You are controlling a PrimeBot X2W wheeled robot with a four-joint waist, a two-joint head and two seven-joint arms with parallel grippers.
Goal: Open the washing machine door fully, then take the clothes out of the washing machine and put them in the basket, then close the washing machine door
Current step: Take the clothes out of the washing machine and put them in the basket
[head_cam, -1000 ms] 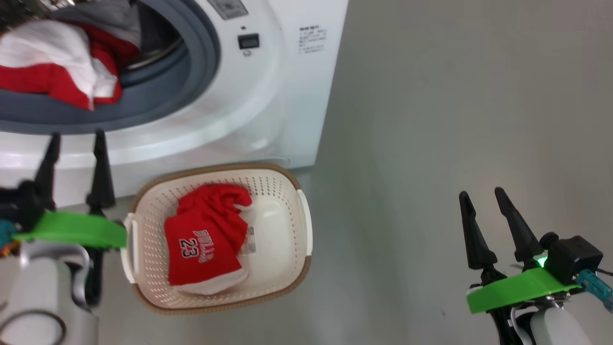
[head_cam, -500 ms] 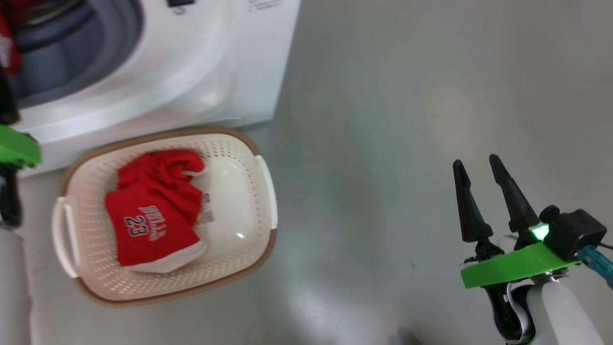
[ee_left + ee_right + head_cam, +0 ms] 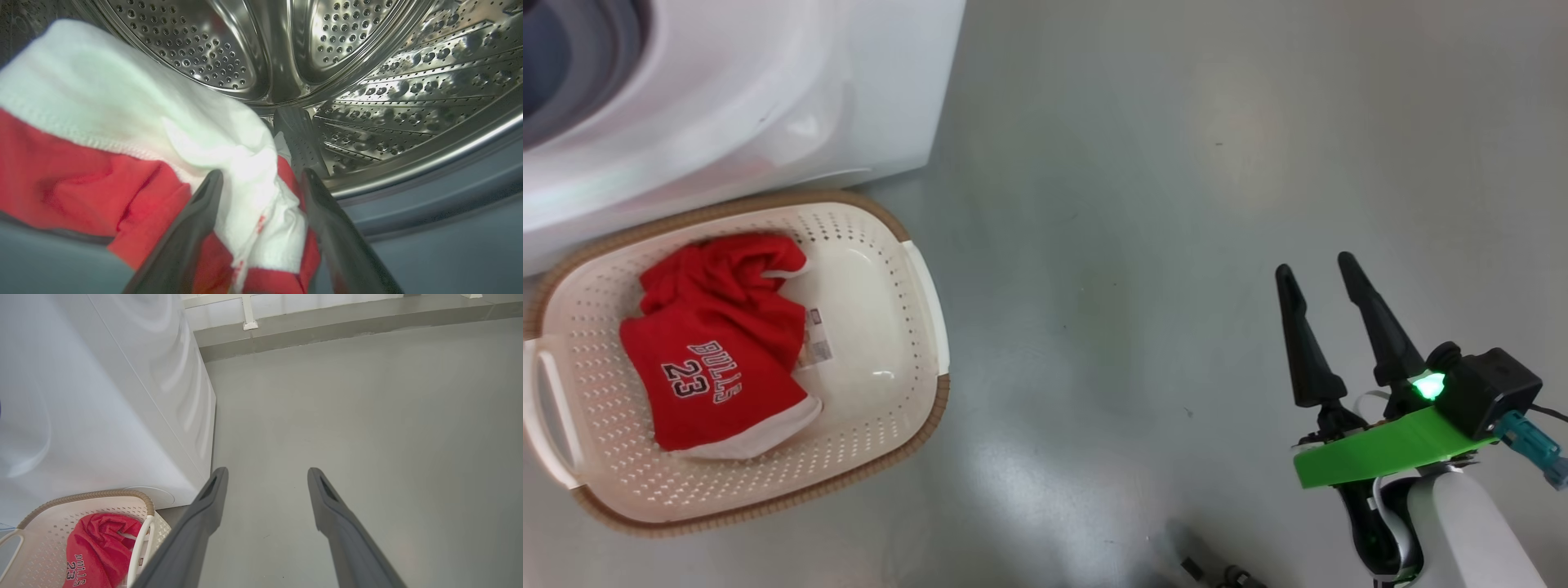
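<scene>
Left hand (image 3: pixel 261 173) reaching from beside basket (image 3: pixel 874 214) into washing machine (image 3: pixel 408 81), released, straddling red-white clothes (image 3: pixel 81 183); second grab coming; right hand (image 3: pixel 1315 263) idling released

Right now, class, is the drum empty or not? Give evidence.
Not empty: the left wrist view shows a red-and-white garment at the mouth of the drum, between the fingers of the open left gripper.

The right gripper (image 3: pixel 1313 265) sits at four o'clock in the head view, its two dark fingers spread apart and pointing toward eleven, with the pale forearm (image 3: pixel 1470 531) below at five. In its own wrist view, the left gripper (image 3: pixel 261 173) has its fingers parted wide, rising toward twelve.
</scene>
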